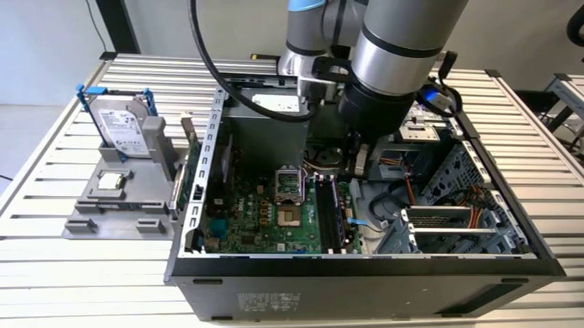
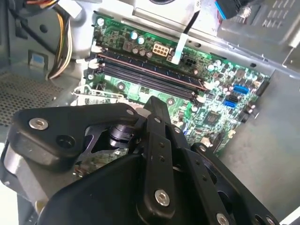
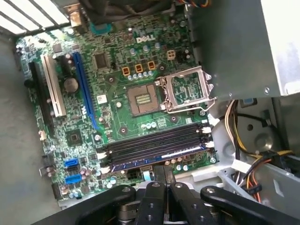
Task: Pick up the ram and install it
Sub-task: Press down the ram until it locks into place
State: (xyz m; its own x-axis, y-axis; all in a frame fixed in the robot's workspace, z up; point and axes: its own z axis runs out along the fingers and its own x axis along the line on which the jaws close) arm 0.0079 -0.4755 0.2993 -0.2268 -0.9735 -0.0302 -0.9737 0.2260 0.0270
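**Operator:** Where's the ram, and which way does it lie from the tool?

**Spotter:** Look at the memory slots (image 3: 154,145) in the lower middle of the first wrist view. The slot closest to the gripper (image 3: 161,172) carries a dark strip with a pale blue glint along its top edge. I take that for the ram (image 3: 157,157), standing in the slot, not lying loose. In the second wrist view the same stick (image 2: 150,69) is the brownish edge in the far slot, crossing the upper middle of the frame beyond the gripper (image 2: 153,101).

**Operator:** And in the exterior view?

**Spotter:** There you find the ram (image 1: 334,215) as a dark line in the lower middle, just to the exterior view's right of the open processor socket (image 1: 287,184), inside the case (image 1: 365,270). Its long axis runs from the arm's lower end down toward the near case wall.

**Operator:** What's the tool doing?

**Spotter:** Both wrist views show you the two fingers pressed together, with nothing between them. So the gripper is closed and carries nothing. It hangs just above the slots, and the ram lies just ahead of the fingertips, its length running crosswise to the way the fingers point.

**Operator:** Is the stick fully seated?

**Spotter:** You can't settle that from here. The white latches (image 3: 206,133) at the slot ends are too small to judge, and whether the fingertips touch the stick's edge I can't tell.
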